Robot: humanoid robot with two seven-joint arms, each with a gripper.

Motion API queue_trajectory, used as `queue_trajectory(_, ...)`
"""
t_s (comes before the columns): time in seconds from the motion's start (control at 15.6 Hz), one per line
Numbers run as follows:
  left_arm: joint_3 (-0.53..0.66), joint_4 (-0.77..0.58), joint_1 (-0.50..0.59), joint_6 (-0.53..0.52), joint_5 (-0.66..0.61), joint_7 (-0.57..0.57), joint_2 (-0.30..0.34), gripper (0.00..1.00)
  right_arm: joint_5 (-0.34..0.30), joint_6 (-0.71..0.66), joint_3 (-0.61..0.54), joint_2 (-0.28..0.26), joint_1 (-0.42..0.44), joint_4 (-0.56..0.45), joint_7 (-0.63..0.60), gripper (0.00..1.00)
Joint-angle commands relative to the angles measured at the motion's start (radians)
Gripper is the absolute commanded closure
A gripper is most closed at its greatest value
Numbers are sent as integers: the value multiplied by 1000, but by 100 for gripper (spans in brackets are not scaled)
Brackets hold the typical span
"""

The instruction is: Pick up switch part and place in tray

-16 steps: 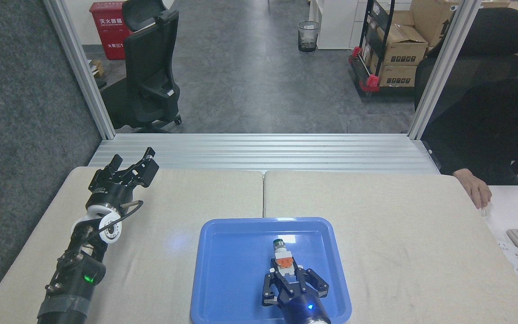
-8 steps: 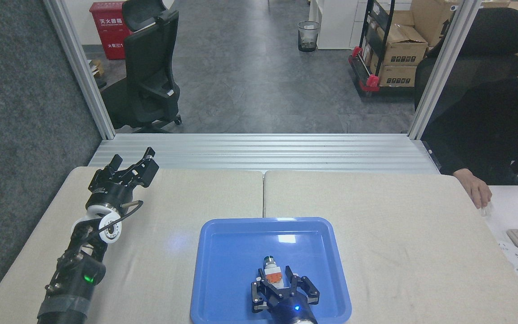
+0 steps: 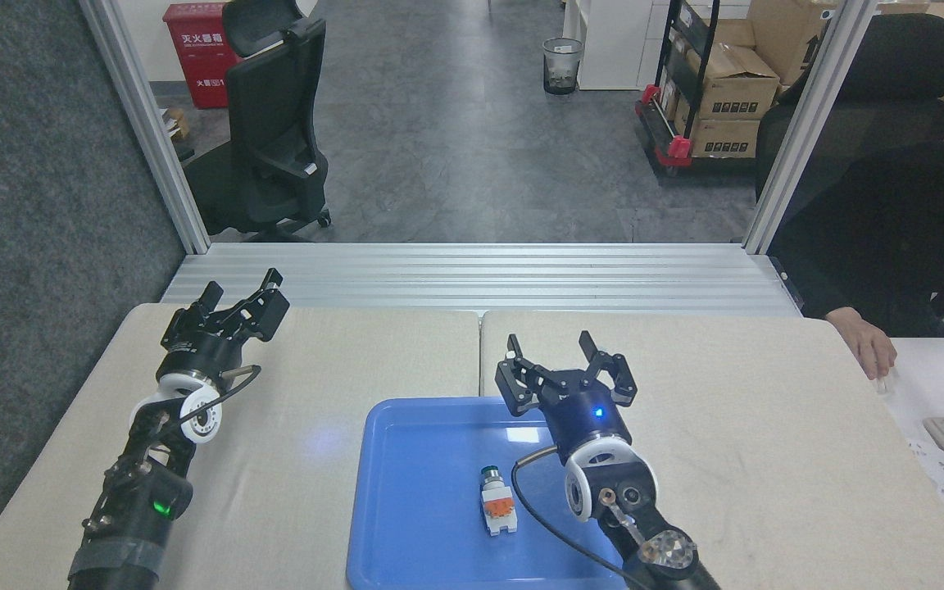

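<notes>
Release looks done: switch part (image 3: pixel 497 501) lies loose inside the tray (image 3: pixel 406 524), near its middle. The right tool (image 3: pixel 564 366) hovers beyond the tray's far rim, jaws spread and empty. The left tool (image 3: pixel 236 309), well left of the tray, is spread too. I judge only retreat remains.

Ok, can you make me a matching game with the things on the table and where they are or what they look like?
Things:
1. switch part
2. tray
3. right gripper
4. left gripper

Descriptions:
A. blue, on the beige table
B. jaws spread, empty, above the tray's far edge
C. lying inside the tray
D. over the table's far left corner

Pairs: 1-C, 2-A, 3-B, 4-D
</notes>
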Motion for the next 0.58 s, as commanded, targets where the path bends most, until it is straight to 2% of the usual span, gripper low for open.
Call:
queue_trajectory(0.0,-23,0,0,0,0,0,-1,0,-26,-129,-246,-272,-139,156,-17,0)
queue_trajectory(0.13,-23,0,0,-1,0,0,-1,0,-27,-194,-267,-331,-169,263,-26,0)
queue_trajectory(0.32,-23,0,0,0,0,0,1,0,-30,-219,-267,-382,-173,314,-46,0)
queue_trajectory(0.39,-23,0,0,0,0,0,-1,0,-53,-225,-267,-382,-172,316,-46,0)
queue_trajectory(0.51,-23,0,0,0,0,0,-1,0,-140,-289,-267,-402,-158,320,-43,0)
